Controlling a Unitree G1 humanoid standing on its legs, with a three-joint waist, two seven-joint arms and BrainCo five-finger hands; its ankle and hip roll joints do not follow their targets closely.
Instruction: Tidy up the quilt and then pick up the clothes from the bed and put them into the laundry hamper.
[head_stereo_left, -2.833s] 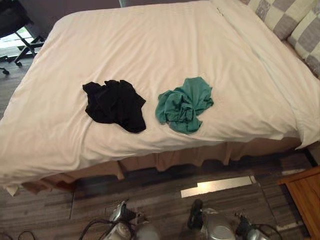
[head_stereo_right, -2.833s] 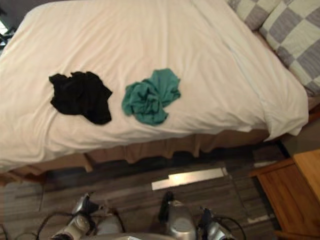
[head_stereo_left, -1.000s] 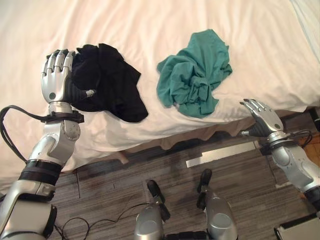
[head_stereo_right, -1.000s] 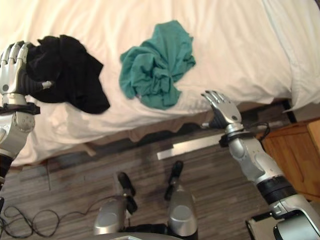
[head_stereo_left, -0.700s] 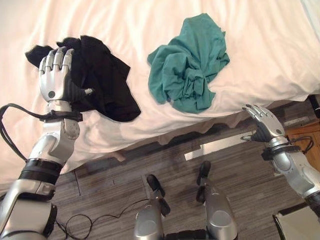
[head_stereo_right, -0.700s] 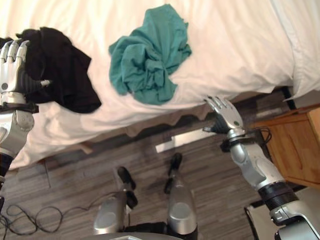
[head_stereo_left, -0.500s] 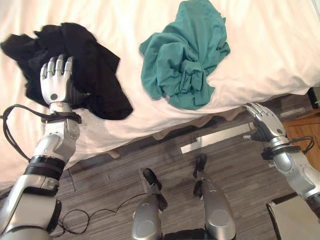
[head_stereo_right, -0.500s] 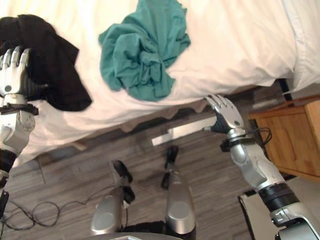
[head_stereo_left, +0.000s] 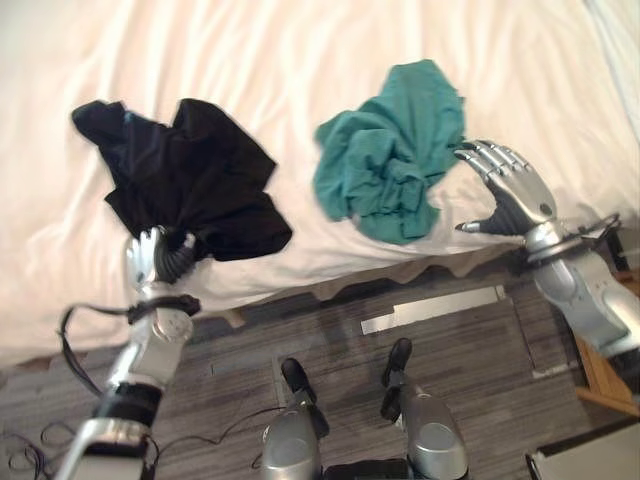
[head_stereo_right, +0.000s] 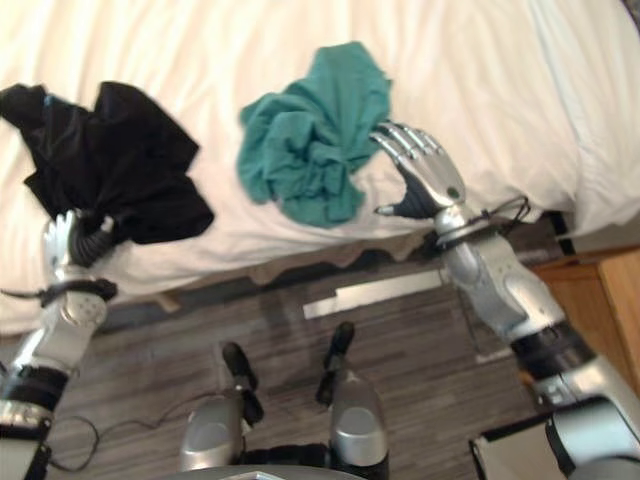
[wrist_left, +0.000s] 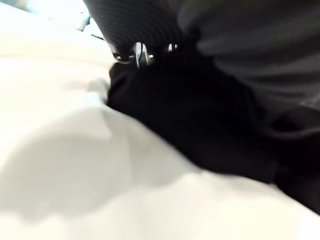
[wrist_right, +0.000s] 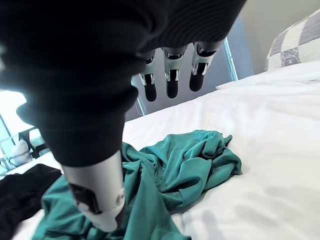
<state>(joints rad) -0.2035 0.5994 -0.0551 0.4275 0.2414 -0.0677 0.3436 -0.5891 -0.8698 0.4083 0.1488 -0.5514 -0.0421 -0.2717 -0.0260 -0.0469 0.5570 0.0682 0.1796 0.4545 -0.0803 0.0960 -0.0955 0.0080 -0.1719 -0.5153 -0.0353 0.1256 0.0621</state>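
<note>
- Both hands are at the near edge of the wide white quilt (head_stereo_left: 300, 60), which covers the bed across the whole upper part of the frame and looks smooth already.
- Left hand (head_stereo_left: 150, 258), lower left of the frame, sits at the near hem of the crumpled black garment (head_stereo_left: 185, 175); its fingers are nearly closed at the edge of the dark cloth, but I cannot tell whether they have closed on anything.
- Right hand (head_stereo_right: 425, 180), right of centre, hovers with fingers spread and straight, holding nothing, just beside the bunched teal garment (head_stereo_right: 310, 145) lying mid-frame on the quilt.
- Both garments look light, limp and floppy, so I'd expect them to sag and trail from whatever point gets lifted.
- A thick fold near the middle of each heap seems the best place to grip; a thin outer edge would likely slip free or drag the quilt along.
</note>
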